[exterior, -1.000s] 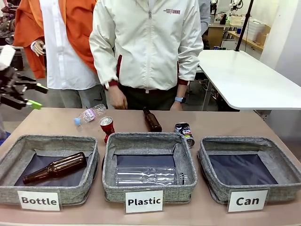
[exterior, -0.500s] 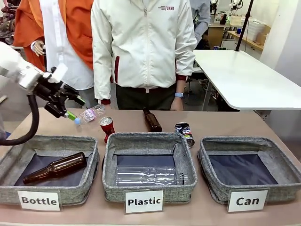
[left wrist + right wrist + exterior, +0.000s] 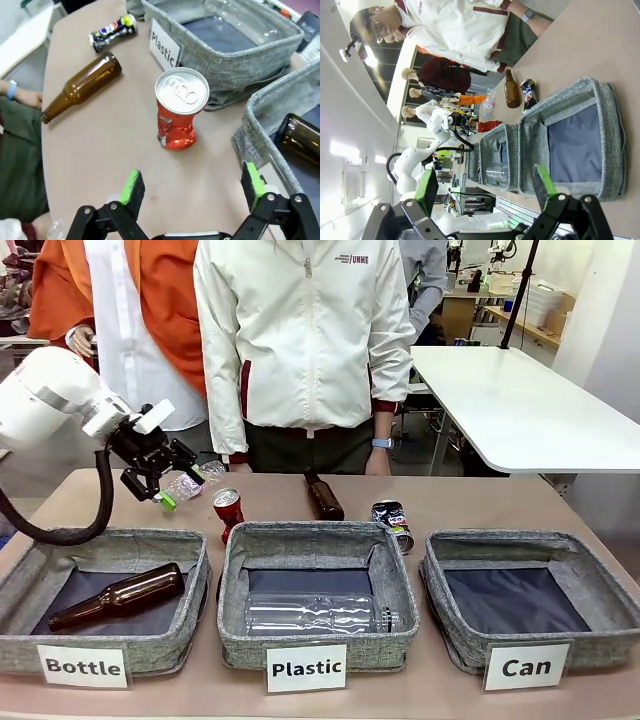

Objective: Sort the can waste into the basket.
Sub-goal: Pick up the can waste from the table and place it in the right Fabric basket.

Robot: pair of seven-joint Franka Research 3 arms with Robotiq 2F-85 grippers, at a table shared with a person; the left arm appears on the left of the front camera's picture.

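Note:
The red can point(image 3: 227, 510) with a silver top stands dented on the table behind the "Plastic" basket point(image 3: 310, 531). The black can point(image 3: 392, 524) lies on its side further right. The "Can" basket point(image 3: 505, 537) sits at the front right with only its dark lining inside. My left gripper point(image 3: 182, 484) hovers open just left of the red can and above it. In the left wrist view the red can point(image 3: 180, 112) stands a short way beyond the open left gripper point(image 3: 192, 184). My right gripper point(image 3: 485, 187) is open to the right of the "Can" basket point(image 3: 616, 140).
A brown bottle point(image 3: 323, 496) and a clear plastic bottle point(image 3: 196, 480) lie on the far side of the table. The "Bottle" basket point(image 3: 110, 537) holds a brown bottle, and the "Plastic" basket holds a clear one. Two people stand at the far edge.
My left arm has swung in from the left edge toward the red can, and its gripper has come lower. The person in white still has both hands near the edge of the table.

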